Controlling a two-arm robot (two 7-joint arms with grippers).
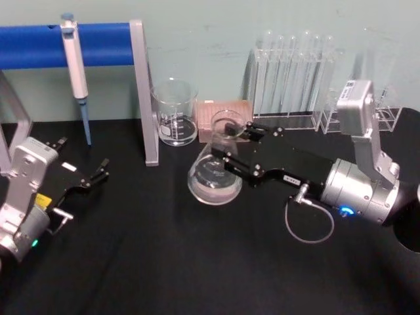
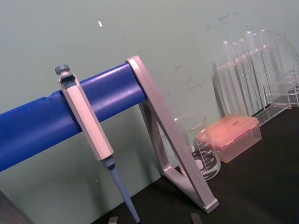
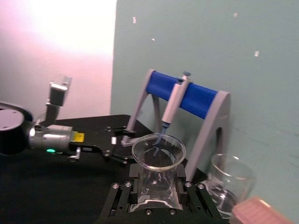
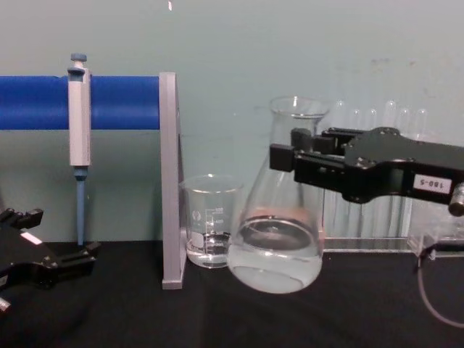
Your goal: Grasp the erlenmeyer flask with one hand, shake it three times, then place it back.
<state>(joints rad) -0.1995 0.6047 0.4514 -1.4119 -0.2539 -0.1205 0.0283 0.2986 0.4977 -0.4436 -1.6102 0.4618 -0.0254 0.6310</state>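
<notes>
1. The right end effector (image 1: 231,141) reaches in from the right, and its black fingers are closed around the neck of the erlenmeyer flask (image 1: 213,172).
2. The flask hangs tilted from this grip. Its wide base swings out past the fingertips toward the robot's left, and its flared mouth is above the fingers in the chest view.
3. Clear liquid lies in the flask's base (image 4: 275,261). The base is held clear of the black worktop (image 1: 164,262).
4. A glass beaker (image 1: 176,115) stands just beyond the right end effector's fingertips, toward the wall, apart from the flask.
5. A rack of test tubes (image 1: 292,79) stands behind the right end effector, against the wall.
6. The left end effector (image 1: 82,161) is held above the worktop, well apart from the flask, with its fingers spread wide and nothing between them.
7. Beyond the left end effector, a pipette (image 1: 77,72) hangs on a blue-barred stand (image 1: 105,44).
</notes>
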